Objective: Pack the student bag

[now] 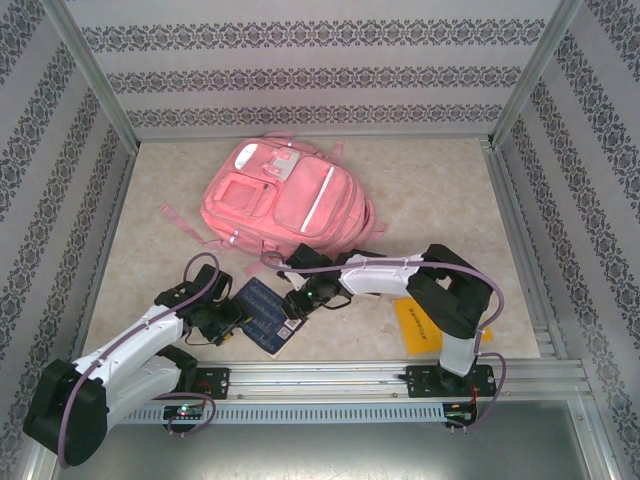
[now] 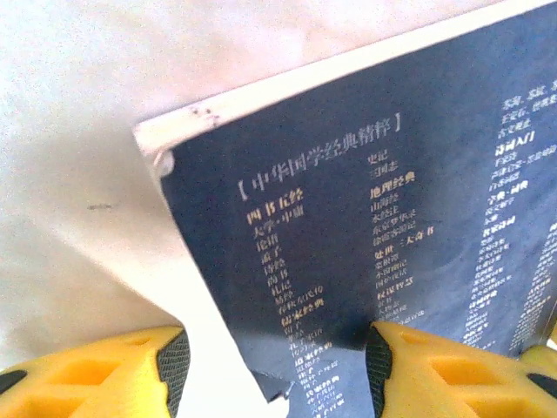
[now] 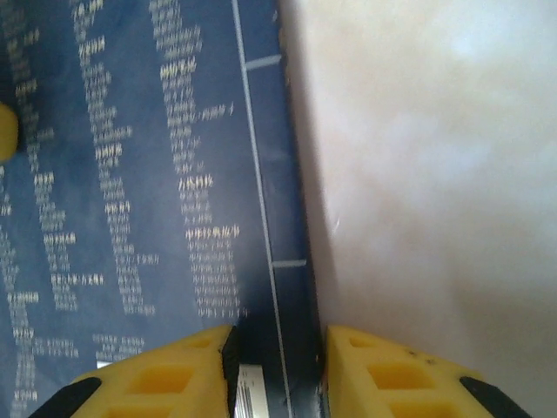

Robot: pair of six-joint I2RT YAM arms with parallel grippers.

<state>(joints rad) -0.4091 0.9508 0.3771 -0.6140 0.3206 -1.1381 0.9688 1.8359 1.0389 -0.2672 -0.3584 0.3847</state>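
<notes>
As left gripper (image 2: 276, 357) gapes astride book (image 2: 348, 218), right gripper (image 3: 277, 348) hugs edge

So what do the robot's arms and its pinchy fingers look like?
The left arm and right arm have smooth white shells with chunky black joints, and a thin purple cable loops along each one. The fingers are fat yellow blocks with hollowed-out panels, tipped with black ribbed pads.

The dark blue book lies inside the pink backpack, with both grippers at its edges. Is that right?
No. The top external view shows the dark blue book on the table, nearer the arms than the pink backpack, not inside it. The left gripper and right gripper are at its edges.
</notes>
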